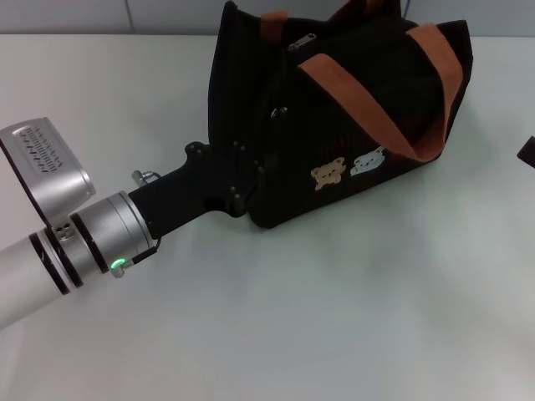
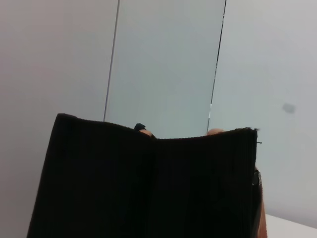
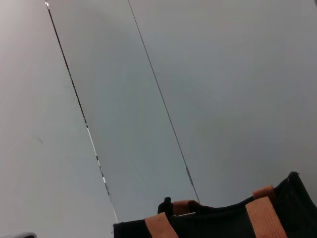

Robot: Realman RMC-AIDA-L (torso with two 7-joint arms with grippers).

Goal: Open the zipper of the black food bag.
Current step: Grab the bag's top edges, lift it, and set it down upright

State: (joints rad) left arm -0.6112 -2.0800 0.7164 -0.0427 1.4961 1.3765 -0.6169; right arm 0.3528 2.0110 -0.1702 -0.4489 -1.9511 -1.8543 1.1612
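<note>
Left jaws: cannot tell whether parted or closed; black gripper body merges with black fabric.
Left gripper (image 1: 255, 180): pressed against the left end panel of the black food bag (image 1: 351, 142), low on that side, touching it.
Left arm: silver links with a black wrist section reach in from the near left; a green light glows on the wrist ring (image 1: 117, 266).
Left wrist view: ribbed black fabric of the bag's end panel (image 2: 148, 183) fills the lower part, top edge sagging at the middle, pale wall panels behind.
Right gripper: only a dark sliver at the far right edge of the head view (image 1: 527, 153), well apart from the bag; jaws not seen.
Bag position: stands upright on the white table (image 1: 334, 317), far centre, turned at an angle.
Zipper (image 1: 303, 41): runs along the top seam between the two orange-brown straps (image 1: 376, 109); silver pull tab sits near the far left end.
Patches: tan and pale bear patches (image 1: 349, 167) on the near side panel.
Right wrist view: bag top and straps (image 3: 262, 215) low in view, wall beyond.
</note>
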